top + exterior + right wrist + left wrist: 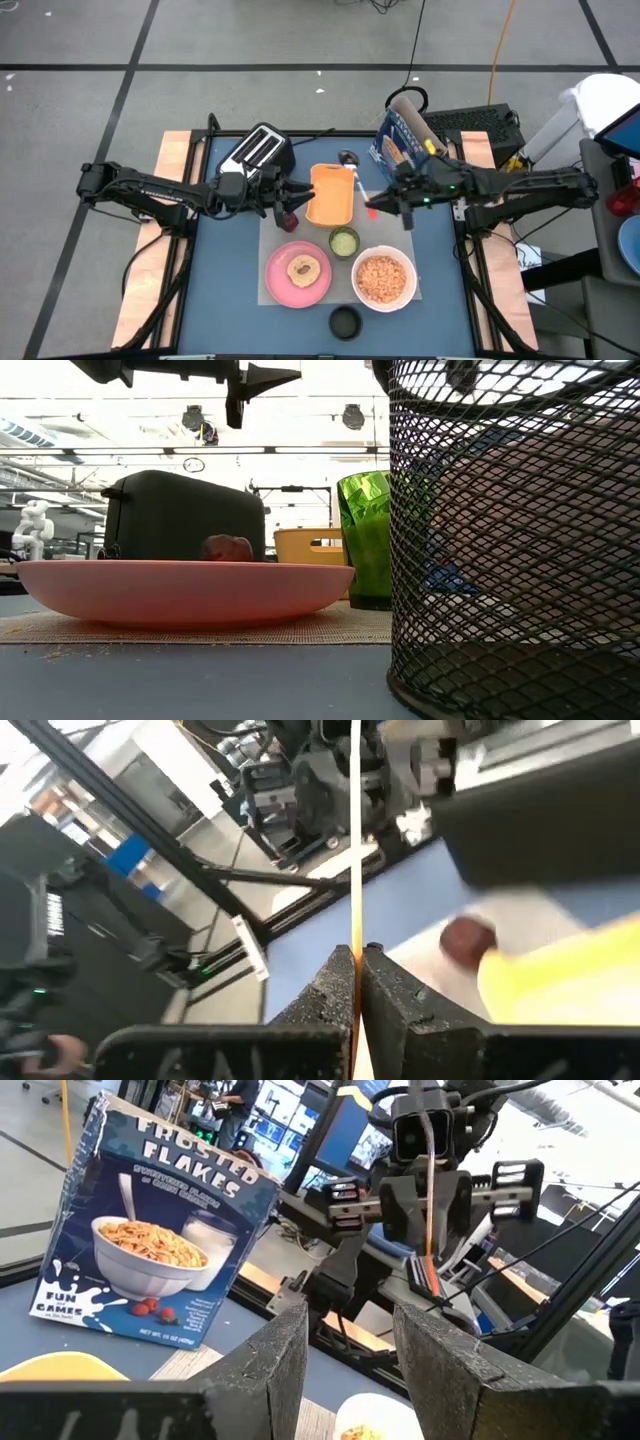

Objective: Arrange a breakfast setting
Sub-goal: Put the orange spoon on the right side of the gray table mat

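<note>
Right gripper (357,982) was pinching the red-handled spoon (355,850); left gripper (348,1370) stood spread, facing the "FROSTED FLAKES" cereal box (150,1230).

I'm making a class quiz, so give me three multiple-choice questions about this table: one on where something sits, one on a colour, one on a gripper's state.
1. Where is the toast?
A. on the pink plate
B. in the toaster
C. on the orange tray

2. What colour is the small cup beside the white bowl?
A. blue
B. green
C. red

3. How do the right gripper jaws stand?
A. wide open
B. shut on the spoon
C. shut on the fruit

Answers: 1 A, the toast lies in the plate's middle. 2 B, the cup is green. 3 B, the spoon's thin handle is pinched between them.
</note>
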Tool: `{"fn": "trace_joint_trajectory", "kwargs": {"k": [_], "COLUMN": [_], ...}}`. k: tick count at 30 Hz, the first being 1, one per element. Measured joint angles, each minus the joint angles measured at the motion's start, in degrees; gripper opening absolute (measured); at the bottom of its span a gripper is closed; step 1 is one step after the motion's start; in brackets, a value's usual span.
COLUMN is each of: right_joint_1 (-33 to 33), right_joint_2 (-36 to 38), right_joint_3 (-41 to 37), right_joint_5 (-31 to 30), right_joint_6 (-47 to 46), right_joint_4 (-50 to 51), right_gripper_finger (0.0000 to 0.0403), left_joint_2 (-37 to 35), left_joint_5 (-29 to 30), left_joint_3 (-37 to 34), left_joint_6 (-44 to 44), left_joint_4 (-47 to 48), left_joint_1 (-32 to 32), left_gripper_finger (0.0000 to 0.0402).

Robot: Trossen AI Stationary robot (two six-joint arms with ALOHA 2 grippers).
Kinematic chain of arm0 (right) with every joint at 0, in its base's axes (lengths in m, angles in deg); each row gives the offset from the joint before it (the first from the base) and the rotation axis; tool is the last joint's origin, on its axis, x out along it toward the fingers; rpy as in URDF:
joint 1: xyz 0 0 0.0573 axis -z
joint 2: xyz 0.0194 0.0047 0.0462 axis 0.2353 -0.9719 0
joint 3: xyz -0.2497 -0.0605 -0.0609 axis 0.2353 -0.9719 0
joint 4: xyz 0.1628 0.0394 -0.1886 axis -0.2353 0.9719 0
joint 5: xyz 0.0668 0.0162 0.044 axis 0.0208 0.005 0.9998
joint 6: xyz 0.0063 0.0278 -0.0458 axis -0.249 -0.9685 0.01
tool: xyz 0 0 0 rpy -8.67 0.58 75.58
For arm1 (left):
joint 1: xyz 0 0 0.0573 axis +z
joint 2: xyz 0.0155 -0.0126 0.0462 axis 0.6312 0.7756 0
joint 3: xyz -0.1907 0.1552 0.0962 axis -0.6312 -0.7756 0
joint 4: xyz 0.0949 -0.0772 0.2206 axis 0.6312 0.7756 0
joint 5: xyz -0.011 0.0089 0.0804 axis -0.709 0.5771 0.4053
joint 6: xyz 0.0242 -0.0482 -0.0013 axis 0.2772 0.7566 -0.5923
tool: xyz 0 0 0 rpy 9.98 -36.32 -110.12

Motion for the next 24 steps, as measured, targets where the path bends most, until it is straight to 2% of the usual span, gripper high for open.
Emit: {"fn": "trace_joint_trajectory", "kwargs": {"k": [11,24], "right_joint_1": [-8.3,-20.9], "right_joint_2": [10.0,10.6], "right_joint_3": [0.0,0.0], "right_joint_5": [-7.3,-7.2], "right_joint_6": [-20.0,-41.5], "right_joint_4": [18.6,34.2], "right_gripper_finger": [0.0000,0.0000], "left_joint_2": [0.0,0.0], "left_joint_5": [-0.1,-0.1], "left_joint_3": [0.0,0.0], "left_joint_6": [-0.2,1.1], "left_joint_4": [2.1,2.1], "left_joint_1": [0.0,0.0], "left_gripper_finger": [0.0154,0.0154]}}
